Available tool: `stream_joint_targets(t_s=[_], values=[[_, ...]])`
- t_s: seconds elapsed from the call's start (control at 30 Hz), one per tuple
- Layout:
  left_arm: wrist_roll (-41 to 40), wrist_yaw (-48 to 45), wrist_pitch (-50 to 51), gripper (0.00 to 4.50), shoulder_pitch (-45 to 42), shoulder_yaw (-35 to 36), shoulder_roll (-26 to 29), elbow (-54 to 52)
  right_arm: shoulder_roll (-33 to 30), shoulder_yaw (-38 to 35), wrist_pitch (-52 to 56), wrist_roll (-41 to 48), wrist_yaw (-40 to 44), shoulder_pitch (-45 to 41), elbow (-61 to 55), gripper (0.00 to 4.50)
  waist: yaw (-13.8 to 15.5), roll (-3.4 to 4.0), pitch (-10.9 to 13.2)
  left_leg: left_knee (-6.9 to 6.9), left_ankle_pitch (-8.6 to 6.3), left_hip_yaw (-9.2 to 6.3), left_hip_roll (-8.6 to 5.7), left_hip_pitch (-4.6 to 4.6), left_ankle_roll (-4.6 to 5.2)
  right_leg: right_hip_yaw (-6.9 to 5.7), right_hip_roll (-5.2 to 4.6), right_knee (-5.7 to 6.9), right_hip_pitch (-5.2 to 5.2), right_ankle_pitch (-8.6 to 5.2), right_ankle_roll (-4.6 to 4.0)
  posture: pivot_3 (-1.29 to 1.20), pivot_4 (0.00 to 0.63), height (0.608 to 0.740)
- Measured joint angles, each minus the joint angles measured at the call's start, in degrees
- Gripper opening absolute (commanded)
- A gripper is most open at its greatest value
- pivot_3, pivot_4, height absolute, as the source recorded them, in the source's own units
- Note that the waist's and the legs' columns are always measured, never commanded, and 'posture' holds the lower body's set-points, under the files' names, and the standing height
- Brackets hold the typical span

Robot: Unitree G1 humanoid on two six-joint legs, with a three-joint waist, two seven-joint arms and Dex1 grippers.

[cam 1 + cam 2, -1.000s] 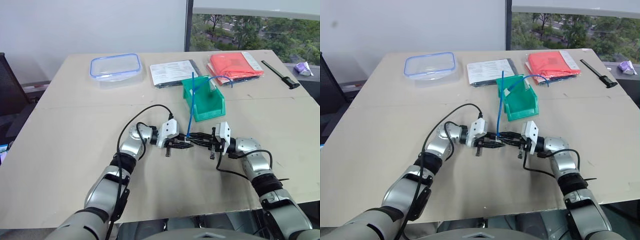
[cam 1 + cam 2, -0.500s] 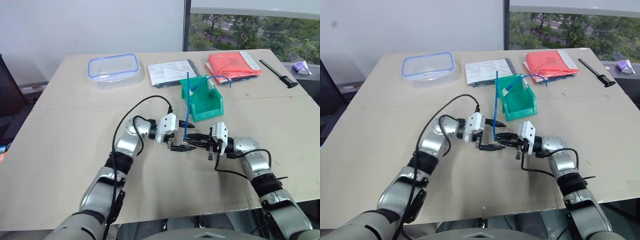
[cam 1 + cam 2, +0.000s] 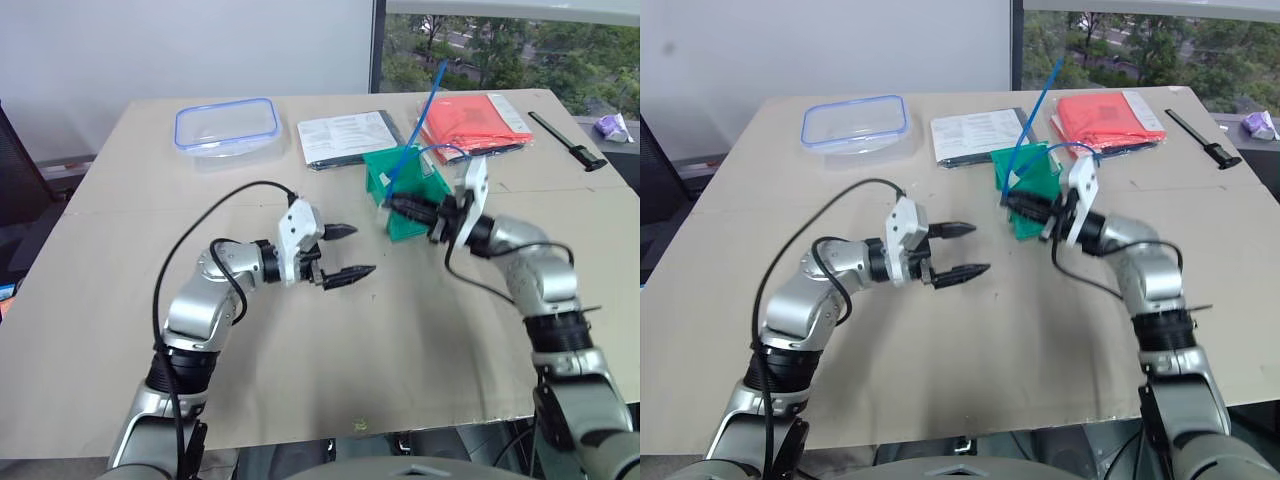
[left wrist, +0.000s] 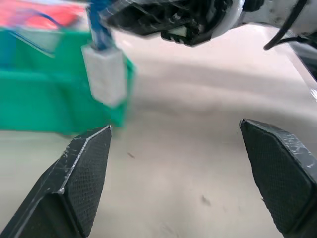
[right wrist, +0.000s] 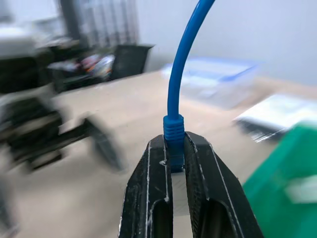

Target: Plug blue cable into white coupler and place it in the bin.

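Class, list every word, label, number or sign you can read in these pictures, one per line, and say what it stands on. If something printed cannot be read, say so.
No text can be read anywhere.
Printed sheet in a dark sleeve: lines of print, too small to read.
Red packet: white label, too small to read.
Green bin: pale tag inside, blurred, nothing legible.
White coupler on the blue cable: no marking visible.

Clear blue-rimmed container [image 3: 227,127], printed papers [image 3: 347,139], red packet [image 3: 474,123], black caliper [image 3: 566,141] along table's [image 3: 100,300] far edge.
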Motion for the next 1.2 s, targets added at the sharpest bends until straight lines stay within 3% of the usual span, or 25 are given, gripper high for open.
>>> stream_joint_targets(t_s=[0.27,0.4,0.57,0.6,0.67,0.83,0.93,1.0,1.07,1.2], values=[[-3.00,14.38,15.85,4.24,-5.17,4.14,0.11,-8.59,-1.55,-3.67,6.01,-1.47,-5.46,-15.63,20.78,0.00,-0.28,-0.12,0.31,-0.03,0.00,0.05,-0.26,-0.03,0.01,0.08,0.03,-0.06,-0.01,0.01,0.01,0.00,0.150,0.740],[-3.46,16.16,16.95,4.30,-6.28,4.13,0.36,-8.66,-0.75,-3.55,5.24,-4.17,-6.37,-20.00,29.70,1.34,-0.27,-0.12,0.33,-0.09,0.01,0.04,-0.23,-0.03,-0.01,0.06,0.08,-0.06,-0.02,-0.01,0.03,0.00,0.150,0.740],[-3.68,18.26,17.03,4.30,-6.00,3.87,0.31,-8.66,-0.15,-5.25,0.36,-7.28,-11.38,-21.03,34.97,3.97,-0.16,-0.13,0.42,-0.13,0.10,0.04,-0.22,-0.12,-0.17,0.05,0.01,-0.12,-0.07,-0.03,0.07,0.00,0.150,0.740],[-3.80,18.51,17.03,4.30,-5.79,3.85,0.30,-8.67,-0.31,-5.62,-0.32,-7.62,-12.04,-20.96,34.88,4.33,-0.16,-0.13,0.42,-0.13,0.13,0.05,-0.22,-0.12,-0.23,0.06,-0.01,-0.12,-0.07,-0.03,0.08,0.00,0.150,0.740],[-3.87,19.12,16.99,4.30,-4.85,3.77,0.31,-8.97,-1.27,-6.72,-1.87,-8.02,-13.61,-19.51,33.01,4.48,-0.11,-0.14,0.42,-0.13,0.13,0.05,-0.20,-0.12,-0.23,0.06,-0.05,-0.14,-0.05,-0.04,0.08,0.00,0.150,0.740],[-1.90,23.42,14.21,4.30,3.13,4.62,0.25,-11.21,-4.58,-10.47,-0.38,-3.99,-11.33,0.76,12.28,4.48,0.29,-0.14,0.42,-0.23,0.12,0.02,-0.20,-0.14,-0.24,0.11,-0.16,-0.16,-0.05,-0.13,0.23,0.00,0.150,0.740],[-0.65,24.24,9.77,4.30,15.07,5.64,0.55,-13.78,-8.51,-12.06,-0.49,-0.02,-4.16,18.60,-1.84,4.48,0.18,-0.11,0.42,-0.47,0.00,0.07,-0.21,-0.03,-0.05,0.13,-0.25,-0.22,-0.05,-0.17,0.28,0.00,0.150,0.740],[-0.67,24.30,8.69,4.40,17.99,5.65,0.19,-13.84,-9.77,-12.60,-0.56,1.23,-1.83,22.39,-4.45,4.50,-0.23,-0.09,0.48,-0.45,-0.01,0.09,-0.21,0.03,-0.02,0.14,-0.25,-0.15,-0.06,-0.16,0.26,0.00,0.150,0.740],[-0.50,23.72,2.76,4.40,26.10,6.07,-0.96,-16.97,-14.23,-13.14,-0.02,3.84,3.85,32.06,-12.44,4.50,-0.16,-0.06,0.40,-0.46,-0.02,0.06,-0.21,0.24,-0.01,0.12,-0.28,-0.19,0.17,-0.25,0.11,0.00,0.150,0.740],[3.03,23.60,-5.15,4.40,38.80,4.97,-1.15,-17.27,-17.02,-14.28,-2.21,2.72,8.74,44.86,-13.40,4.50,-0.10,-0.22,0.47,-0.47,-0.02,0.13,-0.22,0.48,-0.01,0.15,-0.65,-0.21,0.34,-0.30,-0.08,0.00,0.150,0.740]])
